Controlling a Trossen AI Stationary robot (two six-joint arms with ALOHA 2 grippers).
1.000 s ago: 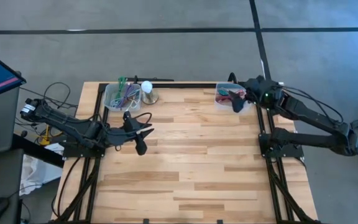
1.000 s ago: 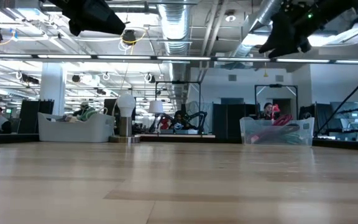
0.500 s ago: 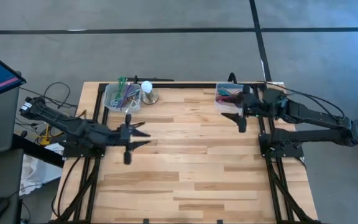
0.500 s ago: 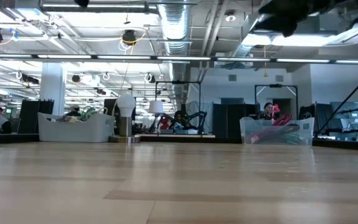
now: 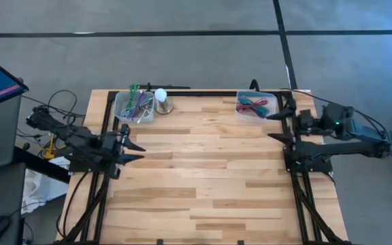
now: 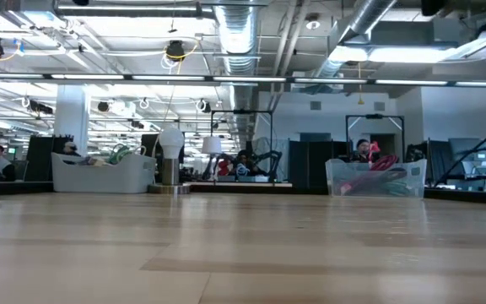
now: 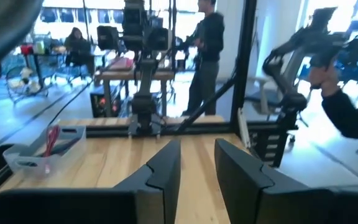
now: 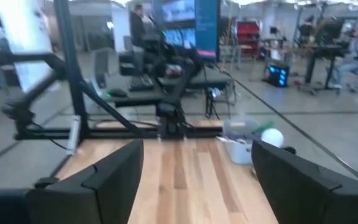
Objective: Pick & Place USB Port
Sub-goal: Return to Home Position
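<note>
A clear bin [image 5: 133, 107] of green and purple cables stands at the table's far left, also seen as the bin [image 8: 244, 140]. A second clear bin [image 5: 255, 105] with red cables stands at the far right, also seen as the bin [image 7: 45, 152]. The USB port is out of view as a single item. My left gripper [image 5: 133, 150] hovers at the table's left edge, pointing level across it. Its fingers are a narrow gap apart with nothing between them [image 7: 197, 168]. My right gripper [image 5: 272, 126] hovers at the right edge, open wide and empty [image 8: 197, 168].
A white bulb on a round base [image 5: 161, 101] stands beside the left bin. Black frame rails [image 5: 203, 92] run along the table's far and side edges. The wooden tabletop [image 5: 203, 177] spreads between the arms. A person [image 7: 207, 56] stands beyond the right side.
Both arms have drawn back and risen out of the low view. The left gripper went toward the table's left edge and tipped up to level. The right gripper left its place over the red-cable bin, swung toward the right edge and levelled.
</note>
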